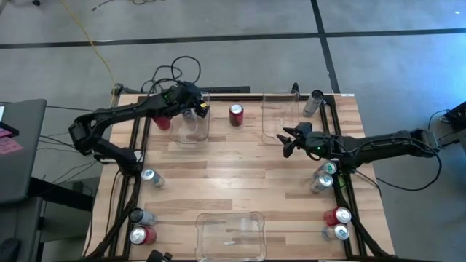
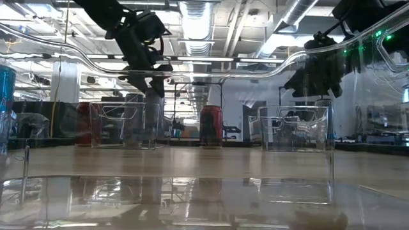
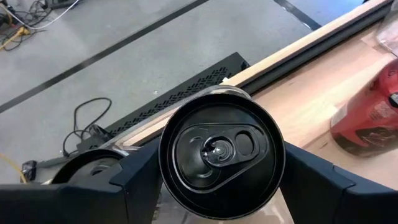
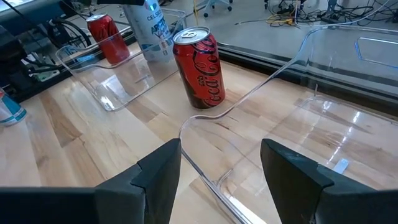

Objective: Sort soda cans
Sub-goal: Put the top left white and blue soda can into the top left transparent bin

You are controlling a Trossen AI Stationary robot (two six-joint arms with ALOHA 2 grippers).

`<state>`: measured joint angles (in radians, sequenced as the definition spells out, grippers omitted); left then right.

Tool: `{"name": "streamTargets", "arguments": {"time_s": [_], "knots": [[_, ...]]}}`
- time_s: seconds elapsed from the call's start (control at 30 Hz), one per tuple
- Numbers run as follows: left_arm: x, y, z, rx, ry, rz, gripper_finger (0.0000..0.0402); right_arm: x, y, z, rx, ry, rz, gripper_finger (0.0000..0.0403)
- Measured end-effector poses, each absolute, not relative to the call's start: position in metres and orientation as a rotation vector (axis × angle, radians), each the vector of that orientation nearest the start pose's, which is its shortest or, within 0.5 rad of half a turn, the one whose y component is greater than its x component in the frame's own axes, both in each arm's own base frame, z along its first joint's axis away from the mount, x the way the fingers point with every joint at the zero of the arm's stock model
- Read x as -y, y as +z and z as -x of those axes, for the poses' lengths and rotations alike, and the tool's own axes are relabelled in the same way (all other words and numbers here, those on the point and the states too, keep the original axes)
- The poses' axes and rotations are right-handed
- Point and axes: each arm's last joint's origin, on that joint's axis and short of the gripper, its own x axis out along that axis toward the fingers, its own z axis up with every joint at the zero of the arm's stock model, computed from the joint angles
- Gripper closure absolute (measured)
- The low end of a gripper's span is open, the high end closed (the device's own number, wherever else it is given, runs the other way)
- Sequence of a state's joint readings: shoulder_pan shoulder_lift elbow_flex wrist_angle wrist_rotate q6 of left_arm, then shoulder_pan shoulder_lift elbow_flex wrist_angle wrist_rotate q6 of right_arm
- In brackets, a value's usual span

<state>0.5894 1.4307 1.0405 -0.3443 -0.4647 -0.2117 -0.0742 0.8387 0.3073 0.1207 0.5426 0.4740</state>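
Near edge of the counter (image 1: 240, 171): an empty clear bin (image 1: 231, 234) in the middle. To the left of it a red can (image 1: 143, 235) and a dark-topped can (image 1: 140, 217) stand close together, and a silver can (image 1: 152, 177) is a bit farther in. To the right, a red can (image 1: 337, 215) and a silver one (image 1: 336, 232) stand side by side, w/ two more cans (image 1: 324, 176) farther up the right rail.

Mid counter, right side: the right hand (image 1: 289, 141) hovers just in front of the far right bin (image 1: 280, 115), fingers apart, nothing between them.

Far side: one red can (image 1: 236, 115) stands upright btw. the two far bins. The left hand (image 1: 191, 107) is over the far left bin (image 1: 191, 124), clamped on a silver can (image 3: 219, 155) with a black lid; fingers press both sides of the body. Another red can (image 1: 162, 121) stands just left of that bin. A silver can (image 1: 314, 102) stands at the far right corner.

Handling, my judgement: cans are smooth round metal, so slippery, and thin walls dent if empty; I cannot tell full or empty. Best hold is across the middle of the body, not the rim. Standing ones may tip when touched.
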Motion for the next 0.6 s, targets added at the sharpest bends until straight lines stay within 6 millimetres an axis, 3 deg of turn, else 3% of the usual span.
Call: {"name": "streamTargets", "arguments": {"time_s": [0.3,0.6], "knots": [[-0.191,0.244,-0.256,-0.684,1.092,0.263,0.0123,0.027,0.19,-0.168,-0.254,-0.692,-0.367,0.0161],[-0.189,0.252,-0.253,-0.676,1.081,0.246,0.0111,0.027,0.19,-0.168,-0.256,-0.694,-0.376,0.0161]]}}
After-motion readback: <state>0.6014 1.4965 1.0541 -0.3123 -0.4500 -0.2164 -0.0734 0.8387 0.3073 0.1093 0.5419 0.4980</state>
